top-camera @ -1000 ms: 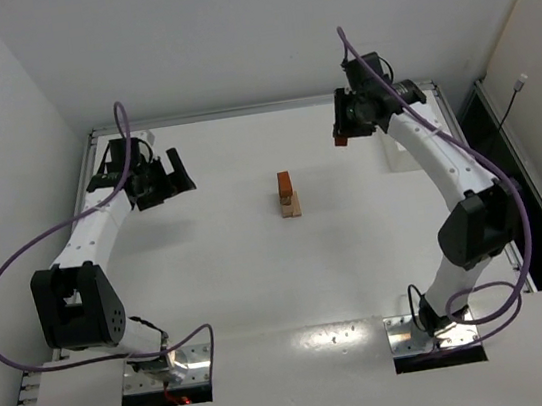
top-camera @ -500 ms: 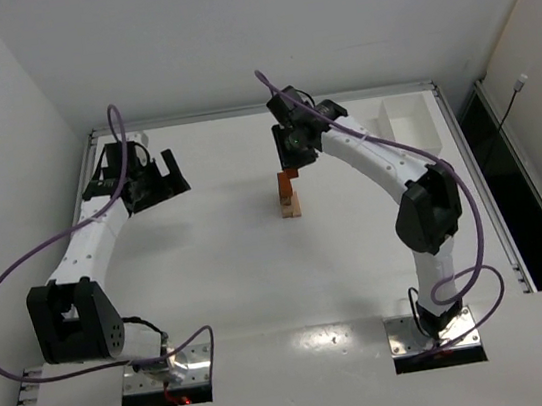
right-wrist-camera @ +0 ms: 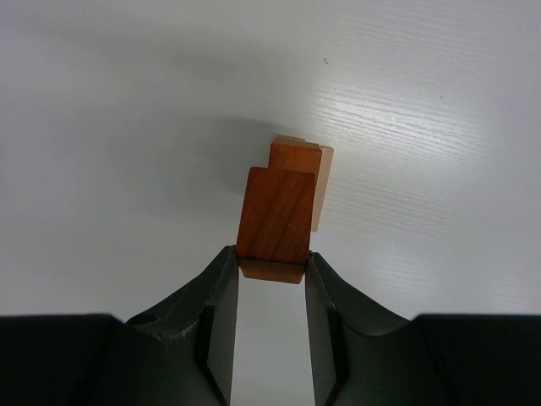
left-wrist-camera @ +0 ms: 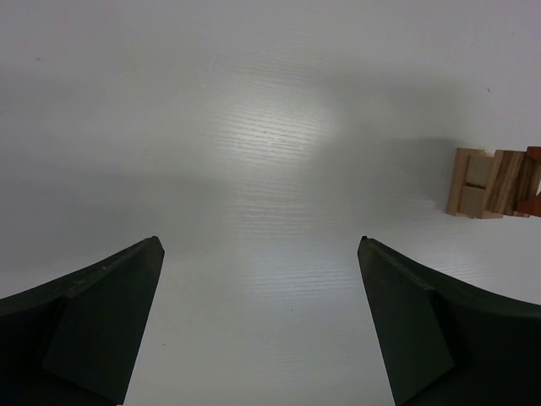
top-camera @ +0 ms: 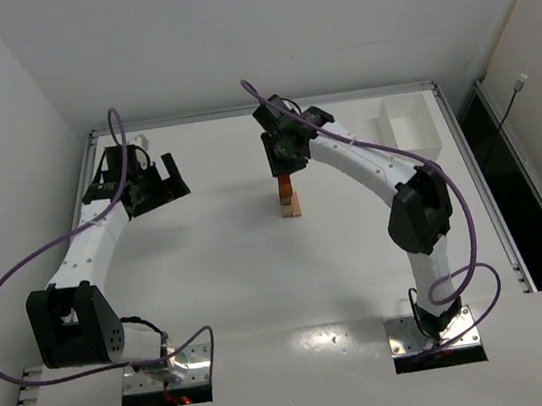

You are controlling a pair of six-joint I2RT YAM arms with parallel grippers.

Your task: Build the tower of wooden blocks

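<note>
The right arm reaches across the white worktop toward its middle, its tool clamped narrowly on a reddish-brown block. The two dark fingers press the block's lower sides, and its upper part stands clear of their tips.

The wood block tower stands just toward 12 o'clock from the worktop's centre, a narrow stack with light tan pieces at the bottom. From the right wrist camera the held block hangs directly over the stack. A second reddish-brown piece and a tan edge behind it peek out at 12 to 1 o'clock of the held block. Whether the held block already touches the stack cannot be told from any view.

The left tool waits well apart, at about 10 o'clock from the tower, with its jaws spread wide and nothing between them. In its own wrist camera only bare white surface lies between the fingers, and the tower sits at the 3 o'clock edge of the frame.

A white tray rests near the worktop's far corner, at about 2 o'clock from the tower.
</note>
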